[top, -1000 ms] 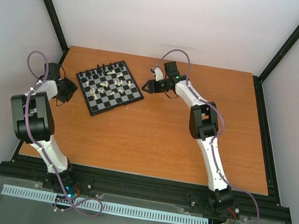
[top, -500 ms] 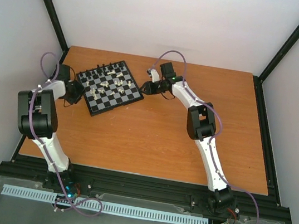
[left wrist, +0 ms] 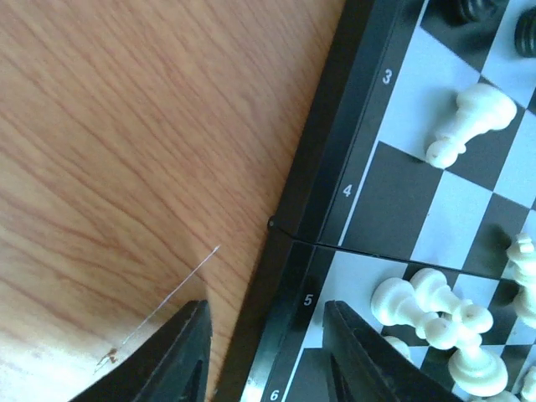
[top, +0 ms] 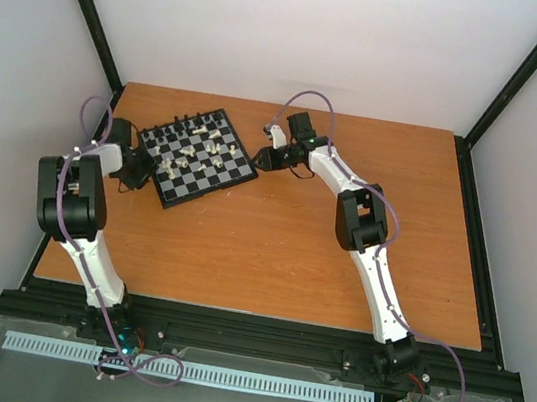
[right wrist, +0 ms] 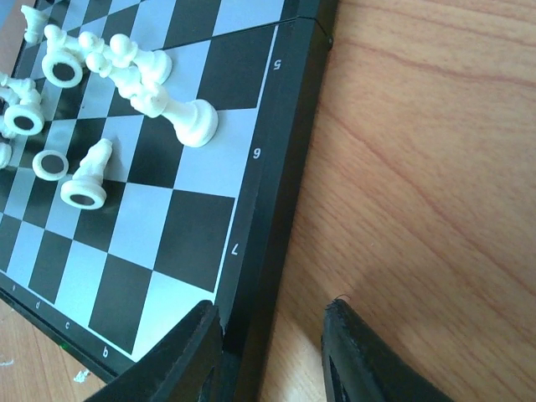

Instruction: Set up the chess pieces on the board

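The board (top: 214, 175) lies at the table's back left, turned at an angle. Black chess pieces (top: 192, 125) stand along its far edge, and cream-white chess pieces (top: 188, 152) lie scattered near its middle. My left gripper (top: 142, 168) is at the board's left edge. In the left wrist view this gripper (left wrist: 266, 316) is open astride the black rim (left wrist: 314, 180), with toppled white pieces (left wrist: 429, 306) just beyond. My right gripper (top: 258, 156) is at the board's right corner. It (right wrist: 272, 311) is open astride the rim (right wrist: 280, 209), and white pieces (right wrist: 178, 114) lie on the squares beyond.
The wooden table (top: 342, 252) stretches to the right and front of the board. Black frame posts (top: 85, 7) and white walls close in the back and sides. The left arm's elbow (top: 72, 197) stands close to the left wall.
My left gripper has swung right, up to the board's left edge. My right gripper is still at the board's right corner, and its jaws have narrowed.
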Available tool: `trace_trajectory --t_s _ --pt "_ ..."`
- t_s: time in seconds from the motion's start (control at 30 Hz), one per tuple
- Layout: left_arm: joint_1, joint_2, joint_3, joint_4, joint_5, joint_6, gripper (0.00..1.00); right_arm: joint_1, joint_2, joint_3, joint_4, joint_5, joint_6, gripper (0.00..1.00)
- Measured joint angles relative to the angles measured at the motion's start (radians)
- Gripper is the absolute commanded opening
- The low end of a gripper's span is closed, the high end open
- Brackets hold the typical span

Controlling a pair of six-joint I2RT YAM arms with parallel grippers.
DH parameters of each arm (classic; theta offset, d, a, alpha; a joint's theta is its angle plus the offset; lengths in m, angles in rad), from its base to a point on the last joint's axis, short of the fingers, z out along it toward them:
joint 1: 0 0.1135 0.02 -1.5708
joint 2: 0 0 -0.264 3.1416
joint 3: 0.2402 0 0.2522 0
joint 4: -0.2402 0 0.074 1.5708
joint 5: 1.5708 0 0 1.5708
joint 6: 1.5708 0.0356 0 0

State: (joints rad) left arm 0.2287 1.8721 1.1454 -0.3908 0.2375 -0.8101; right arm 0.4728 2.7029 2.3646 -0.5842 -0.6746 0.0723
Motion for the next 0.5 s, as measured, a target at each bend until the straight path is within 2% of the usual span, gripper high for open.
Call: trace_trajectory --t_s 0.2,0.5 --pt "-0.011 0.008 0.000 0.002 0.009 0.004 0.31 0.000 -0.004 -0.017 -0.004 -0.019 -0.040 0.28" --pt "-0.041 -0.016 -0.026 0.016 -0.033 0.002 0.21 0.007 -0.084 -0.143 0.001 -0.014 -0.123 0.21"
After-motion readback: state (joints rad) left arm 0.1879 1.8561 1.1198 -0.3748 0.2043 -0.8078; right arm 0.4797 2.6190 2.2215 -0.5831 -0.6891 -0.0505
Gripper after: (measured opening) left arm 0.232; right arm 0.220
